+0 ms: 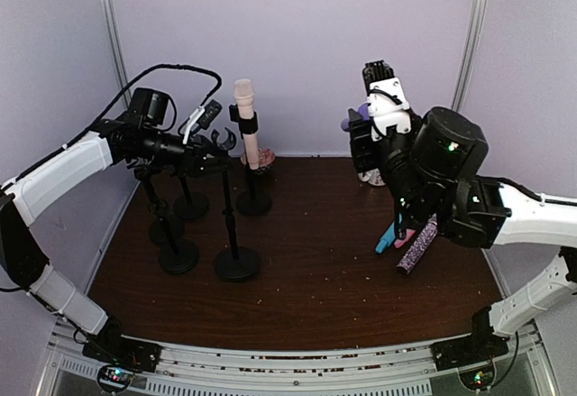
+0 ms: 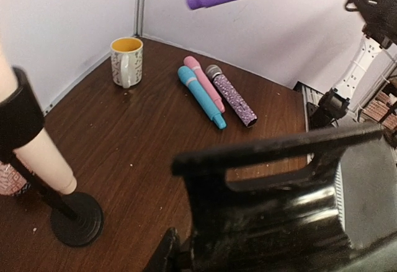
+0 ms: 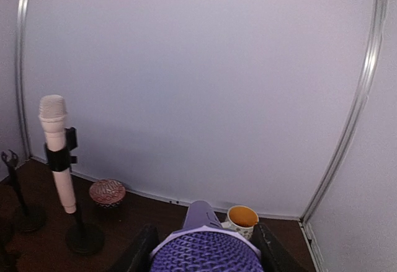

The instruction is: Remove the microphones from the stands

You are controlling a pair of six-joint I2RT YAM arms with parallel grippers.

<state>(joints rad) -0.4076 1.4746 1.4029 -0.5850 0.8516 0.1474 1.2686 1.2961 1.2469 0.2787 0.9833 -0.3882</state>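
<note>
**Top view:** from above and behind my arm bases, facing down and forward over the whole surface.

**Left wrist:** close behind my left claw, looking across the surface beyond it.

**Right wrist:** close behind my right claw, level toward the back wall, with the purple microphone filling the lower edge.

**Shared:** all three views show the cream microphone. Both wrist views show the mug.

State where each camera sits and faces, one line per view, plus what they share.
Top external: above, behind the bases, looking down on the table; both arms show.
Left wrist: faces rightward across the table to the mug; left claw fills the foreground.
Right wrist: faces the back wall; right claw holds the purple microphone.
Shared: all three show the cream microphone.
</note>
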